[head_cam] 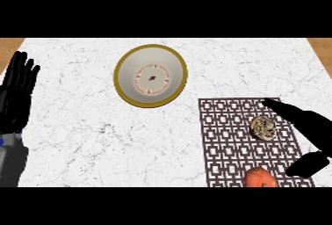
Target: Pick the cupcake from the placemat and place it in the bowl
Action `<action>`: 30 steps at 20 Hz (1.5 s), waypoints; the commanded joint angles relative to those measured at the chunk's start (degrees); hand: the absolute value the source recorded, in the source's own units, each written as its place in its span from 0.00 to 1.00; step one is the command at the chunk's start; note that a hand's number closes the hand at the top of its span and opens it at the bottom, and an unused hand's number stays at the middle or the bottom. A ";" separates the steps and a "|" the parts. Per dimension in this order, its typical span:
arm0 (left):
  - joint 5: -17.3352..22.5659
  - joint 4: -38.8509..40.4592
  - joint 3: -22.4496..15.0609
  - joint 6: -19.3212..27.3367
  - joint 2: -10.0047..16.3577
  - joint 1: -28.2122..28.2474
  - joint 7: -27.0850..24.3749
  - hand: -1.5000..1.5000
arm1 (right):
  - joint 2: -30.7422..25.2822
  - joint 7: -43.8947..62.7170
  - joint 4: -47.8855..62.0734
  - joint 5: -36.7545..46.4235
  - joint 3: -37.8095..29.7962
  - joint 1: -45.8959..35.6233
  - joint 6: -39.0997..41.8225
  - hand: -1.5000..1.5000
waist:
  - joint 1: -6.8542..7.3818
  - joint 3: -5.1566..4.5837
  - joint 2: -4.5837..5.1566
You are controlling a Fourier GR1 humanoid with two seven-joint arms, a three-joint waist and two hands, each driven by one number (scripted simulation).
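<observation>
Cupcake (262,127) sits on the brown patterned placemat (224,145) at the right of a white marble counter (91,140), in the mat's right half and roughly midway down it. It is seen from above as a small pale, mottled round.

The robot's right hand (316,131) reaches in from the view's right edge and lies over the mat's right side. Its straight fingers (280,107) stretch toward the mat's upper edge, while the thumb (306,166) is spread well away lower down. The hand is wide open and holds nothing. The cupcake lies just beside the fingers, on their left, in the open span between fingers and thumb; whether a finger brushes it cannot be told.

The bowl (127,88), white inside with a gold rim and a ring of small marks round its centre, stands off the mat, up and to the left of it, near the middle of the counter's far half. Nothing is in it.

An orange item (261,179) lies at the mat's near edge, below the cupcake and apart from it, partly cut off by the view.

The left hand (16,92) rests open at the view's left edge, fingers up, above its grey forearm (9,162).
</observation>
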 commanded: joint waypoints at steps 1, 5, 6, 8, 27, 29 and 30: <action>0.20 -3.09 1.70 -1.05 0.40 0.60 2.39 0.50 | 1.12 -3.41 -0.07 3.52 -1.11 1.21 0.88 0.00 | -0.08 -0.01 -0.08; -1.08 -4.34 1.07 -1.74 -2.09 5.31 -1.32 0.50 | 3.26 -2.99 1.96 7.19 -0.40 1.52 0.30 0.00 | 0.06 -0.02 -0.07; -0.54 -3.56 1.98 -2.03 -0.43 1.22 2.04 0.50 | 4.47 -3.83 7.61 7.94 -0.59 -3.01 0.35 0.00 | 0.14 -0.01 -0.01; -1.39 -3.22 2.08 -1.48 -1.06 0.62 2.48 0.50 | 6.53 0.07 0.80 9.16 0.47 -0.41 1.98 0.00 | -0.08 -0.02 -0.07; -3.37 -8.61 2.88 -1.75 -3.96 2.81 5.43 0.50 | 10.57 -11.14 22.15 20.27 -2.30 -7.03 -5.67 1.00 | 0.17 0.00 -0.05; -3.42 -1.74 3.40 -3.06 -2.54 -2.12 3.56 0.50 | 8.83 -16.90 25.54 19.07 -4.70 -8.53 -9.58 1.00 | -0.02 0.01 0.07; -4.83 -1.83 2.47 -1.71 -4.37 -0.53 2.12 0.50 | 10.65 -14.81 21.62 19.21 -4.07 -7.18 -9.65 1.00 | -0.14 -0.01 0.00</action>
